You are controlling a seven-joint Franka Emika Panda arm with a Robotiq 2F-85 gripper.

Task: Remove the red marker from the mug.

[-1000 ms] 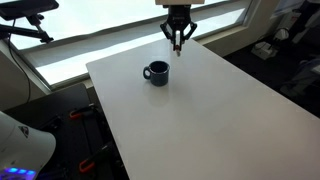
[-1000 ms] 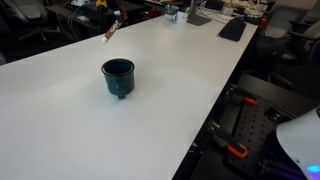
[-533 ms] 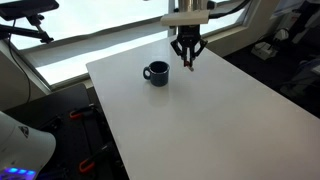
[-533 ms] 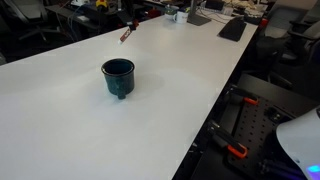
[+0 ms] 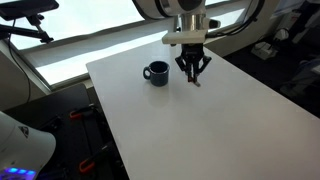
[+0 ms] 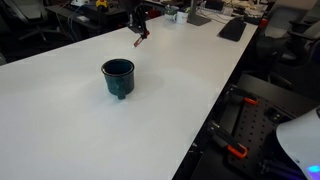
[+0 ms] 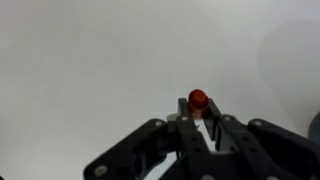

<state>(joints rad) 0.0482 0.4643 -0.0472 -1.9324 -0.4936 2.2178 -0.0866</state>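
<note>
The dark navy mug (image 5: 156, 72) stands upright on the white table (image 5: 200, 120), also in the other exterior view (image 6: 118, 78); its mouth looks empty. My gripper (image 5: 194, 73) hangs to the right of the mug, above the table, and is shut on the red marker (image 5: 196, 80), whose tip points down toward the table. In an exterior view the gripper (image 6: 140, 32) holds the marker (image 6: 139, 40) beyond the mug. In the wrist view the marker's red end (image 7: 198, 99) shows pinched between the black fingertips (image 7: 199, 110) over bare table.
The table's far edge runs along a window ledge (image 5: 110, 50). Desks with keyboards and clutter (image 6: 230, 25) lie beyond the table. Red-handled tools (image 6: 235, 150) are on a black panel beside the table edge.
My gripper has carried the red marker from the table's far edge toward the mug's right side and lowered it nearer the table. The mug has not moved.
</note>
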